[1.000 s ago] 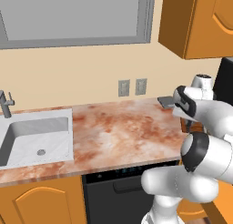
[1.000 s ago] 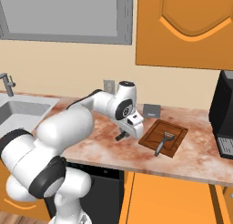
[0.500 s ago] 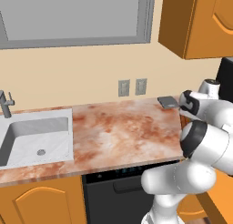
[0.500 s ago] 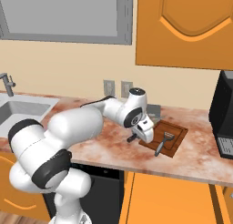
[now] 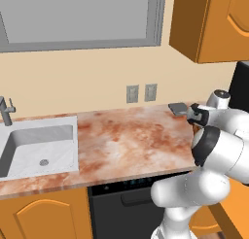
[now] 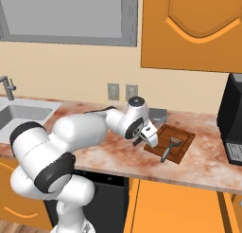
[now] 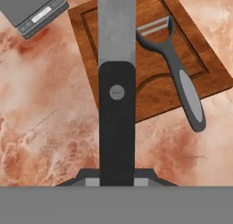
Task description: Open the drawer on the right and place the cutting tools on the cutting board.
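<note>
Knife (image 7: 117, 82) sits pinched in the end effector (image 6: 150, 136), handle low and blade reaching toward 12 o'clock over the cutting board (image 7: 191, 59) in the hand view. The peeler (image 7: 182, 77) already lies on the board, its handle tip overhanging the edge at 5 o'clock onto the tabletop (image 6: 94, 154). A release too high could bounce the blade off, or drop it across the peeler and nudge that further off. A grey pad (image 7: 32, 9) lies near 11 o'clock. Fingertip contact is hidden under the handle; the drawer cannot be made out.
</note>
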You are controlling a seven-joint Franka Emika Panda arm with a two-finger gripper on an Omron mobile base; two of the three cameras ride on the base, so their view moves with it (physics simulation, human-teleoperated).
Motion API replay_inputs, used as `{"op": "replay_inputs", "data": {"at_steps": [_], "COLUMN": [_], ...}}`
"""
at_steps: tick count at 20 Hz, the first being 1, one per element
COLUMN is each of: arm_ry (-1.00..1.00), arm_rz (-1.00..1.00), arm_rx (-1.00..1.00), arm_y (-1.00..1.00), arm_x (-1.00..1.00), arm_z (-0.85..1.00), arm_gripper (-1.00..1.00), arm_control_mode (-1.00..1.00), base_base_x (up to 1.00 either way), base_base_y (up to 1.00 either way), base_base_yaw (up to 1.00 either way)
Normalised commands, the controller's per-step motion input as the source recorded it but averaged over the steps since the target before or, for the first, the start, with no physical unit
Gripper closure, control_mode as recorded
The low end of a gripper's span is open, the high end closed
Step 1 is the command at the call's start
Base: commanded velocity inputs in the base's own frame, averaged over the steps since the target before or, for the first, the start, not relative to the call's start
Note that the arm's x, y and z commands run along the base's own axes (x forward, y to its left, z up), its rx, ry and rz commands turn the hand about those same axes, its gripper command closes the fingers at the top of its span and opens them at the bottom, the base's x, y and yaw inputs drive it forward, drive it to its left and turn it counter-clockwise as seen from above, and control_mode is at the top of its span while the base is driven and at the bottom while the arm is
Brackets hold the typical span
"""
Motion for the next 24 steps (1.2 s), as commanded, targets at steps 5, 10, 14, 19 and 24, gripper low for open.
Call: {"op": "replay_inputs", "data": {"at_steps": [5,10,14,19,24], "arm_ry": [0.04,0.11,0.12,0.12,0.08], "arm_rz": [-0.02,0.0,0.0,0.0,0.0], "arm_rx": [-0.17,-0.12,-0.04,0.0,0.06], "arm_y": [-0.07,-0.24,-0.39,-0.3,-0.01], "arm_x": [0.41,0.28,0.13,0.02,0.12], "arm_z": [0.0,-0.01,-0.08,-0.14,-0.14], "arm_gripper": [1.0,1.0,1.0,1.0,1.0], "arm_control_mode": [-1.0,-1.0,-1.0,-1.0,-1.0], "base_base_x": [0.0,0.0,0.0,0.0,0.0], "base_base_y": [0.0,0.0,0.0,0.0,0.0], "base_base_yaw": [0.0,0.0,0.0,0.0,0.0]}}
